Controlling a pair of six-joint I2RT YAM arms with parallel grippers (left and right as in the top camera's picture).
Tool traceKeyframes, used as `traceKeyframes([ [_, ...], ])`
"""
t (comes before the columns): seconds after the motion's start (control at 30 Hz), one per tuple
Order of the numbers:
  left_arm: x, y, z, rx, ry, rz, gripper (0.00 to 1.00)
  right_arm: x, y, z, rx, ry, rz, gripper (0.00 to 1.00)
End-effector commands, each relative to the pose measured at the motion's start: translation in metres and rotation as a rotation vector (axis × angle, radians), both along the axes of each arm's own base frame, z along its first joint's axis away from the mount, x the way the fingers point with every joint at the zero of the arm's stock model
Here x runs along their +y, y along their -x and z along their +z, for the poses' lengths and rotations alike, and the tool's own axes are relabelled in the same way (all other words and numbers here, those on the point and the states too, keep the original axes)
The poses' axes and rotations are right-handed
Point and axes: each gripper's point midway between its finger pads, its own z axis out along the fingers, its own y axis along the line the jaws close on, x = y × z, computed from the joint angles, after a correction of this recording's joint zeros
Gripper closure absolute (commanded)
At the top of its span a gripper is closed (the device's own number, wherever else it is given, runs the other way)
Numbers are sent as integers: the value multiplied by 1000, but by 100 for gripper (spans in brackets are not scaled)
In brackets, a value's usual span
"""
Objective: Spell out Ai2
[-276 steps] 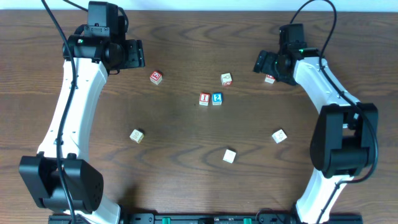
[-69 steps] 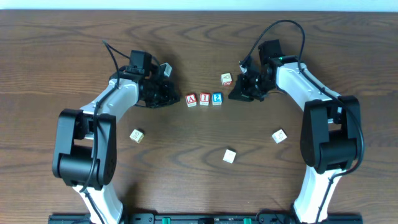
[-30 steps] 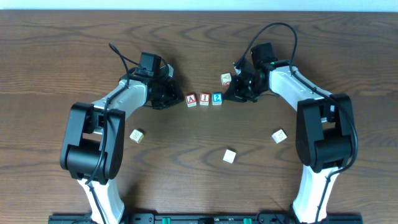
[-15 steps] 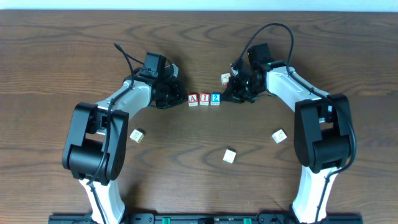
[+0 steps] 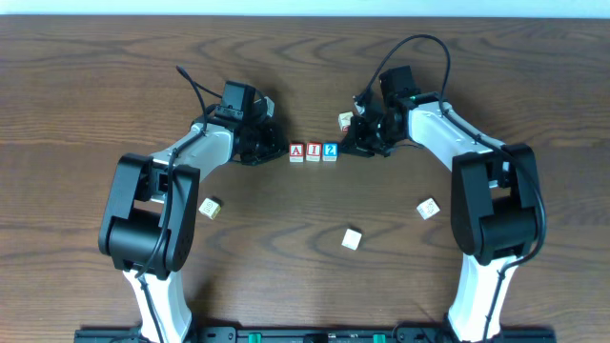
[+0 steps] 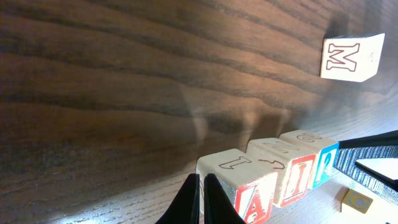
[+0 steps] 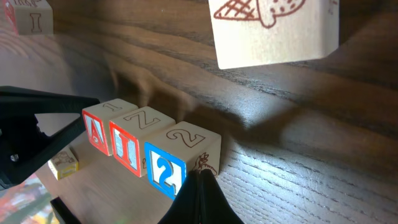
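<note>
1. Three lettered cubes, the A block point(image 5: 297, 151), I block point(image 5: 314, 151) and 2 block point(image 5: 330, 150), stand in one row at mid-table point(image 5: 286, 286). They sit close side by side and read "AI2" from the overhead view.
2. The left gripper point(image 5: 279, 151) has its fingers pressed together on nothing. In the left wrist view its tip appears to touch the outer corner of the A block.
3. The right gripper point(image 5: 345, 148) is likewise closed and empty. In the right wrist view its tip sits at the outer lower corner of the 2 block.
4. Judgement: the closed fingers serve as pushers. Bracketing both ends lets the arms square the row and close any gaps without lifting.
5. Judgement: the word looks spelled, and only the last push together and withdrawal remain.
6. Risk: the picture block point(image 5: 346, 121) lies just beside the right arm. A careless retreat could knock it or drag the 2 block.
</note>
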Motion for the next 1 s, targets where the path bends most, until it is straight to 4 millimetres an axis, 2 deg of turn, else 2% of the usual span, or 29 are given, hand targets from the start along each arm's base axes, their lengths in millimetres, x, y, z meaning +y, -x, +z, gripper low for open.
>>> traceKeyframes([
  [0.0, -1, 3, -7, 22, 6, 5, 94, 5, 5, -7, 25, -5, 4, 99],
  [0.3, -7, 6, -6, 26, 9, 0, 94, 15, 10, -6, 24, -12, 29, 99],
  [0.57, -8, 6, -7, 33, 11, 5, 94, 14, 9, -7, 22, -3, 27, 99],
  [0.7, 2, 2, -10, 16, -29, 15, 95, 3, 4, -8, 18, 13, 2, 99],
  [0.83, 16, -5, -9, -9, -38, 21, 94, -19, -4, -10, 21, 40, -48, 99],
  [0.97, 26, -18, 6, -64, -35, 19, 95, -35, -10, 3, -5, 46, -61, 99],
])
